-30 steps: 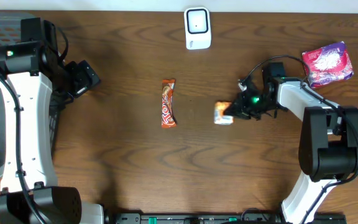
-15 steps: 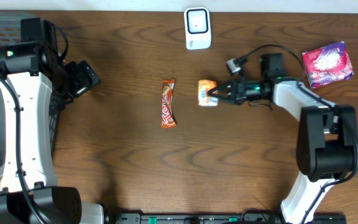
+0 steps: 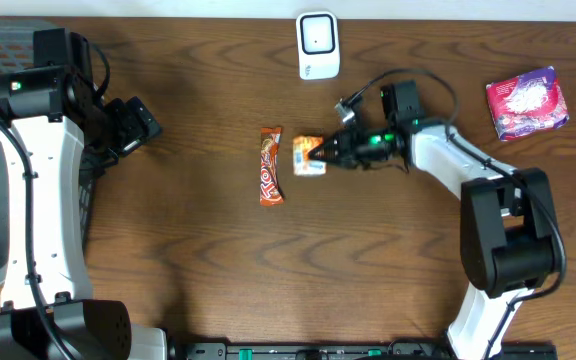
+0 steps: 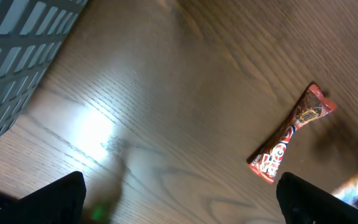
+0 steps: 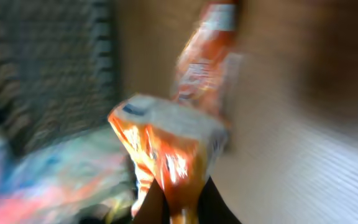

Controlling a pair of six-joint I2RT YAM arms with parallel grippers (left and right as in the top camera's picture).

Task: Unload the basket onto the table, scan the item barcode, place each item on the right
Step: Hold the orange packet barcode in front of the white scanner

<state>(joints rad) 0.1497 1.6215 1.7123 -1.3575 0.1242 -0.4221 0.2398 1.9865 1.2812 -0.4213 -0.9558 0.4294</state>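
Jaws of your right gripper (image 3: 330, 152) are clenched on 1 end of a small orange and white snack packet (image 3: 309, 156), held over the wooden table (image 3: 198, 260) just right of a red-orange candy bar (image 3: 271, 166) that lies flat. In the right wrist view the packet is blurred, pinched at its lower edge between the dark fingers (image 5: 149, 210), and no barcode can be made out. Your left gripper (image 3: 140, 122) sits near the table's left side, jaws spread wide with nothing between them; its wrist view shows bare wood, the candy bar and a grey mesh object. A white barcode scanner (image 3: 318, 45) stands at the far edge, apart from the packet. By my reading you are in the carry step: the item is grasped but not yet presented. The next move calls for bringing the packet up to the scanner and turning it so its barcode side faces the scanner's window. A pink and purple pouch (image 3: 526, 102) lies at the far right
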